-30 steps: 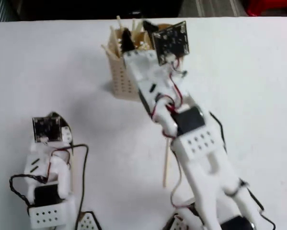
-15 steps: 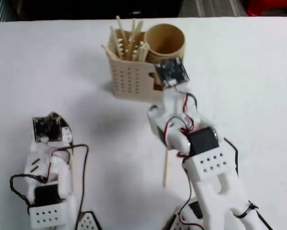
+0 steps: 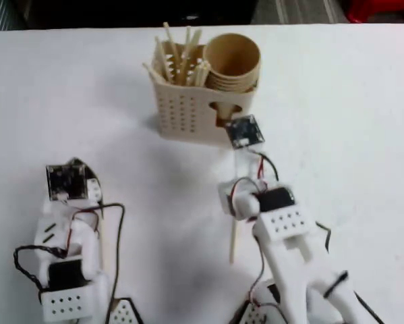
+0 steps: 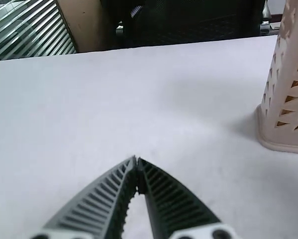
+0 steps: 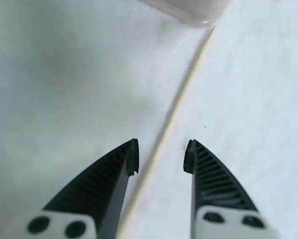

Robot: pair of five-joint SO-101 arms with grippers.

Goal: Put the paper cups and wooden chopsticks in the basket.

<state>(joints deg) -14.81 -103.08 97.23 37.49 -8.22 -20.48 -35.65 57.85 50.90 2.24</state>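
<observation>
Straddling a lone wooden chopstick (image 5: 183,89), the right hand (image 5: 161,157) hangs low over the table (image 3: 363,101) with its fingers apart, one on each side of the stick and neither visibly touching it. The chopstick lies with its long axis running near to far, its far tip just beside the near right corner of the basket (image 3: 188,111). The hand's opening is therefore set across the stick, and a short drop and squeeze looks the likely next move. Nested paper cups (image 3: 233,62) and a bundle of chopsticks (image 3: 178,57) already stand in the basket. The left hand (image 4: 137,162), fingers together on nothing, sits well apart to the left, farther from the stick.
</observation>
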